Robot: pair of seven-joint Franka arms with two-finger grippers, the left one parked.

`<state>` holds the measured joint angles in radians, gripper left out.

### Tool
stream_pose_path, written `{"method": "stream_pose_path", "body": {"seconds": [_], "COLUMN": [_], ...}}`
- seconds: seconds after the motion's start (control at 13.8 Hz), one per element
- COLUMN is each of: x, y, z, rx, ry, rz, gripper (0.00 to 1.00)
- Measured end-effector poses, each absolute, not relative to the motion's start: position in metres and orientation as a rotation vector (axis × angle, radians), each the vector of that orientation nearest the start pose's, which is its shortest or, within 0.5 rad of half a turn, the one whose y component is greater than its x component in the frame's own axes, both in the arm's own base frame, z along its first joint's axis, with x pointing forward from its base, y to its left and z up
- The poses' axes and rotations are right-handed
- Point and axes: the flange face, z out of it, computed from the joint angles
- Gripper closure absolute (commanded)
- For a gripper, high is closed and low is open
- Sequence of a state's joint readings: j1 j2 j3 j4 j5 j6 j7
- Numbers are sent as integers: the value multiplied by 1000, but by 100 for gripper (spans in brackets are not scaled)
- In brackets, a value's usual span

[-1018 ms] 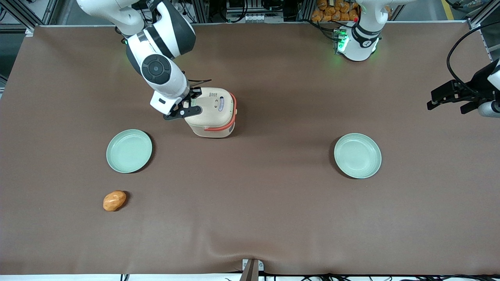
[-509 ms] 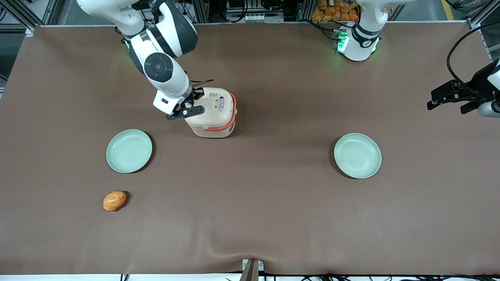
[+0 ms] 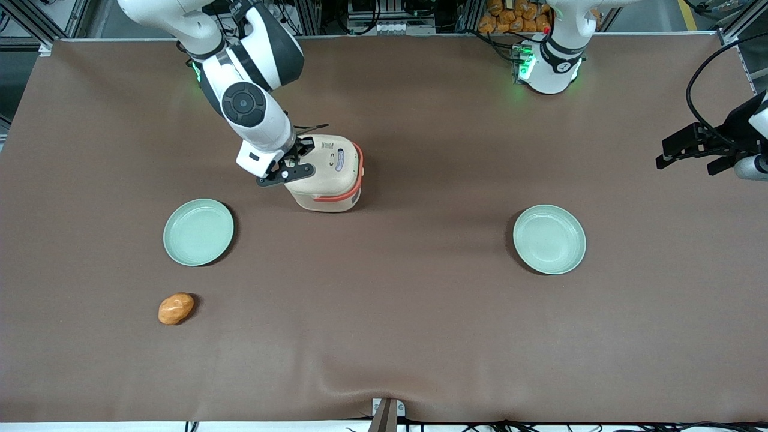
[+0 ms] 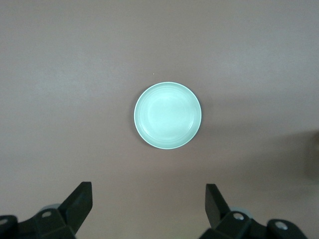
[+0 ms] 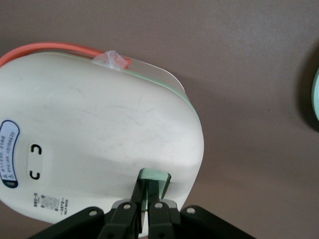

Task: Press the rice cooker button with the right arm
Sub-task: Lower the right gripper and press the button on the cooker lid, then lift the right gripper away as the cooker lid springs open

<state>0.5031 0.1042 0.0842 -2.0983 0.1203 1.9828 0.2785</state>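
Observation:
The cream-beige rice cooker (image 3: 329,174) with its coral-orange band stands on the brown table, lid down. The right arm (image 3: 249,111) reaches down over it. Its black gripper (image 3: 295,161) sits at the cooker's upper edge on the working arm's side. In the right wrist view the cooker's lid (image 5: 99,129) fills much of the left side of the frame. The gripper (image 5: 149,182) is shut there, fingers together, with their tips against a small pale green button (image 5: 155,176) at the lid's edge.
A pale green plate (image 3: 198,232) lies nearer the front camera than the cooker, toward the working arm's end; its rim shows in the right wrist view (image 5: 316,94). An orange lump (image 3: 176,308) lies nearer still. A second plate (image 3: 549,239) lies toward the parked arm's end (image 4: 168,115).
The right arm has shifted a little toward the cooker, bringing the gripper closer over the lid's edge. The cooker, plates and orange lump have not moved.

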Motion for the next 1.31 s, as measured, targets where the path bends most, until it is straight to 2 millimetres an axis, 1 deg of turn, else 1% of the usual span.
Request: {"method": "stream_pose_path", "body": {"seconds": [0.29, 0.51, 0.58, 0.65, 0.8, 0.87, 0.95, 1.02, 1.09, 1.16, 1.24, 1.31], "x": [441, 441, 442, 444, 451, 454, 456, 457, 459, 462, 468, 474], "y": [302, 301, 302, 303, 308, 310, 312, 311, 310, 305, 299, 292], "z": [356, 358, 361, 370, 400, 418, 434, 450, 466, 484, 502, 523], "rx": [-3079, -3078, -3078, -3077, -3072, -3071, -3069, -3061, -3044, -3025, -3008, -2997], "ry": [-395, -396, -397, -399, -411, -418, -424, -421, -406, -384, -360, -340], "rz": [363, 359, 363, 364, 373, 383, 391, 398, 408, 415, 404, 365], "gripper": [91, 87, 85, 85, 81, 76, 60, 47, 30, 20, 3, 0]}}
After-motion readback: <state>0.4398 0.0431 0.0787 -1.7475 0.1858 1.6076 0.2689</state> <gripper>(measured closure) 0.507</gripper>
